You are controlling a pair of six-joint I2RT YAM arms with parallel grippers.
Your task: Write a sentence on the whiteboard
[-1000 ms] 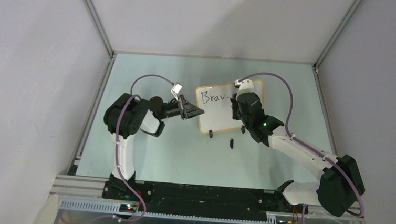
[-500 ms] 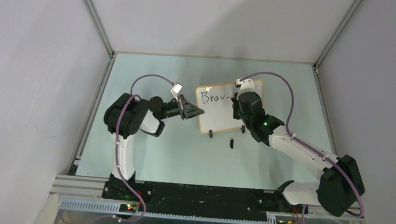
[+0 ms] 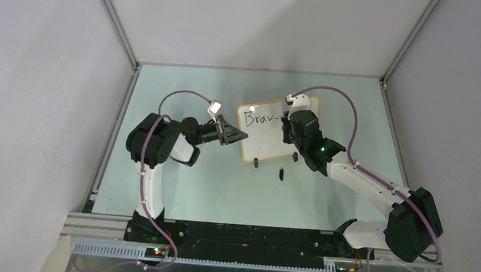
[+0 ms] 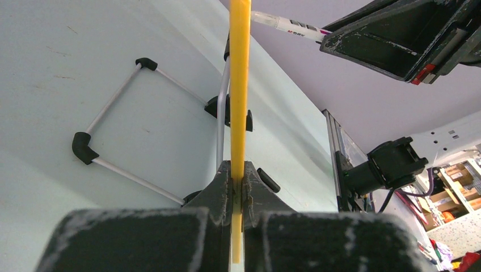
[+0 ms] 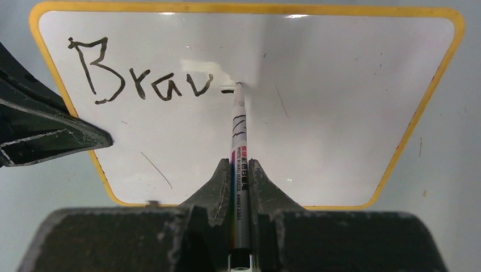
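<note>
The whiteboard point(image 3: 268, 140) stands tilted on the table, white with an orange-yellow frame. My left gripper point(image 3: 242, 136) is shut on its left frame edge point(image 4: 239, 85), which runs between the jaws in the left wrist view. My right gripper point(image 5: 239, 165) is shut on a whiteboard marker point(image 5: 239, 141). The marker's tip touches the board just right of the sentence point(image 5: 142, 79), which reads "Brav" in black with a short dash after it. In the top view the right gripper point(image 3: 287, 123) is over the board's upper right part.
A small black marker cap point(image 3: 281, 173) lies on the table just in front of the board. The board's wire stand with black feet point(image 4: 83, 147) shows behind it. Metal rails and grey walls enclose the table.
My right gripper has shifted slightly with the marker, and a short stroke now follows "Brav". The left gripper and the board have not moved.
</note>
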